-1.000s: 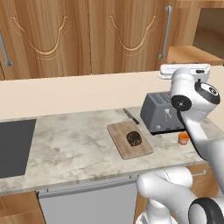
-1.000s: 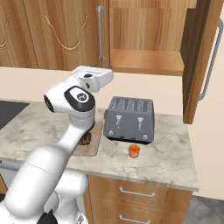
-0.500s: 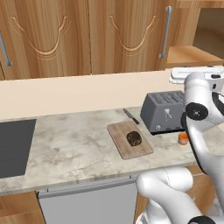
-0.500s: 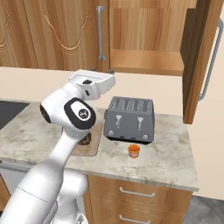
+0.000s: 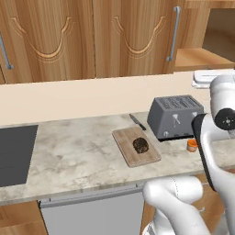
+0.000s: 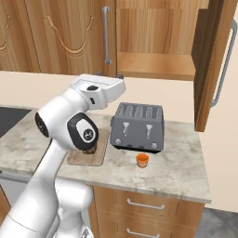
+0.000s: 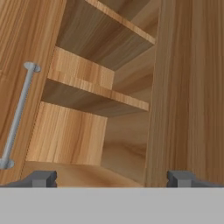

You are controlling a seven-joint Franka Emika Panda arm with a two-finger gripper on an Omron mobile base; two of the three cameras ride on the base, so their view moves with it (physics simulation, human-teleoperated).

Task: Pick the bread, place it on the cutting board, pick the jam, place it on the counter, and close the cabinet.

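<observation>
The dark lumpy bread [image 5: 140, 145] lies on the wooden cutting board [image 5: 133, 156], left of the toaster. Right of the board, the small orange jam [image 5: 192, 145] [image 6: 142, 160] stands on the marbled counter [image 5: 82, 156] in front of the toaster. My gripper [image 6: 110, 76] [image 7: 111, 179] hangs open and empty above the toaster, facing the cabinet [image 7: 100, 100]. The cabinet's right door [image 6: 216, 60] stands swung out, and its bare shelves [image 6: 155, 69] show. In the right base view my arm hides part of the cutting board [image 6: 100, 155].
A grey four-slot toaster [image 5: 176, 117] [image 6: 138, 126] sits under the open cabinet. A knife [image 5: 137, 122] lies behind the board. A black cooktop [image 5: 13, 153] is at the far left. The neighbouring closed door carries a grey bar handle [image 7: 17, 116].
The arm has swung right in the left base view and its elbow has dropped, while the hand stays up before the cabinet. The jaws stay open. Bread and jam have not moved.
</observation>
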